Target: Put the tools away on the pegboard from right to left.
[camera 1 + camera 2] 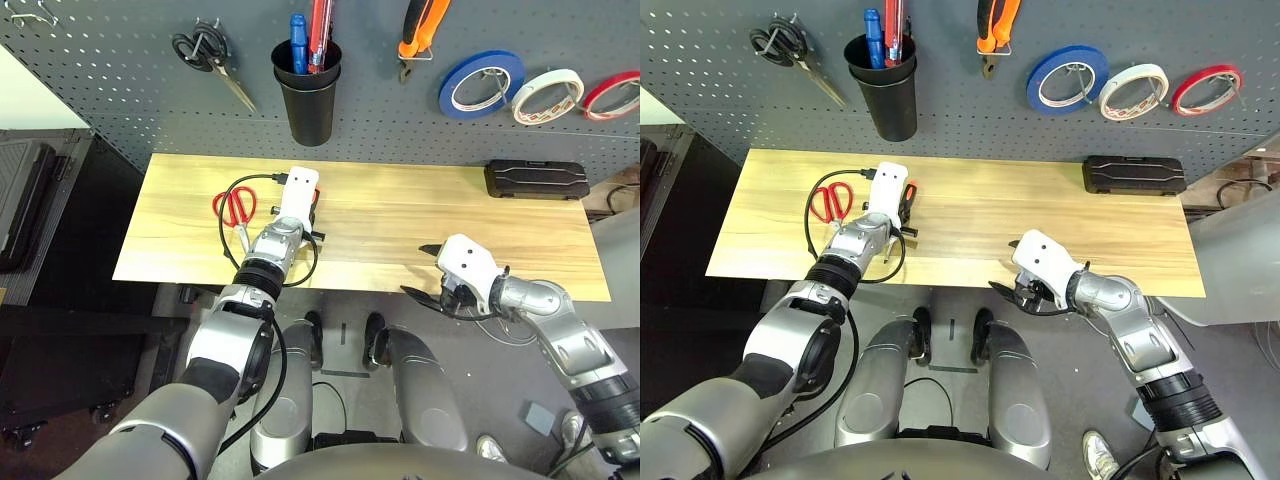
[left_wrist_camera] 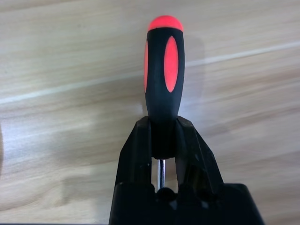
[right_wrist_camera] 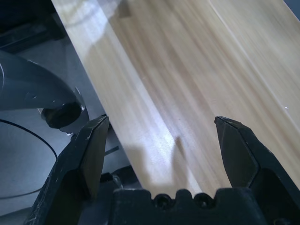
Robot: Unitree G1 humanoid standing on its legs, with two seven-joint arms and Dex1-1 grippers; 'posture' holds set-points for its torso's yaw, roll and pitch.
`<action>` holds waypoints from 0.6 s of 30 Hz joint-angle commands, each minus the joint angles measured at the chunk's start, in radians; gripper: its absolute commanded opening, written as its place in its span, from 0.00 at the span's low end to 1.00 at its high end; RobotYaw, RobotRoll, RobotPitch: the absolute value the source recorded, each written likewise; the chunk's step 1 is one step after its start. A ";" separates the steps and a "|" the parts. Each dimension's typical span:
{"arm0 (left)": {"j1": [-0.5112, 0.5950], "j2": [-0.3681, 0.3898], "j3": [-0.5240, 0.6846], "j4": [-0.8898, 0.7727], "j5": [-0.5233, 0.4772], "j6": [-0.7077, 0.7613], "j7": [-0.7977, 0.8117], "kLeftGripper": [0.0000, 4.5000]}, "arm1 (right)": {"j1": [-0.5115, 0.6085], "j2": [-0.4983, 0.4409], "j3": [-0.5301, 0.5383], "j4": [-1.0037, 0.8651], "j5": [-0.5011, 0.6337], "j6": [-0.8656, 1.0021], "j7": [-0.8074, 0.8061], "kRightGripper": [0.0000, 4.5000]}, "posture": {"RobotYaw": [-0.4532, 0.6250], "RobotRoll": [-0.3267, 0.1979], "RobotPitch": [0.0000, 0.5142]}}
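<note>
A slim screwdriver [image 2: 164,70] with an orange-and-black handle is held just above the wooden table [image 1: 400,215]. My left gripper [image 2: 164,124] is shut on the shaft end of its handle. Just left of that gripper the red-handled scissors [image 1: 236,207] lie flat on the table. My right gripper [image 3: 161,126] hangs open at the table's front edge with nothing between its fingers. On the dark grey pegboard [image 1: 120,90] the cream-white tape roll [image 1: 548,95] and the orange-and-black pliers [image 1: 420,30] hang on hooks.
Also on the pegboard are black-handled scissors [image 1: 210,55], a black cup [image 1: 308,90] with blue and red tools in it, a blue tape roll [image 1: 482,83] and a red tape roll [image 1: 612,95]. A black case [image 1: 536,179] lies at the table's back right.
</note>
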 commanded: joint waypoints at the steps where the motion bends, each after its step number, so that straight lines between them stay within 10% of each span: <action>1: 0.109 -0.010 0.031 -0.204 -0.054 0.095 -0.023 0.12 | -0.015 0.011 -0.027 0.052 0.024 -0.042 0.000 1.00 | 0.55 0.62 0.60; 18: 0.439 0.009 0.109 -1.016 -0.221 0.255 -0.067 0.12 | -0.083 0.057 -0.180 0.123 0.280 -0.116 0.126 1.00 | 0.63 0.62 0.48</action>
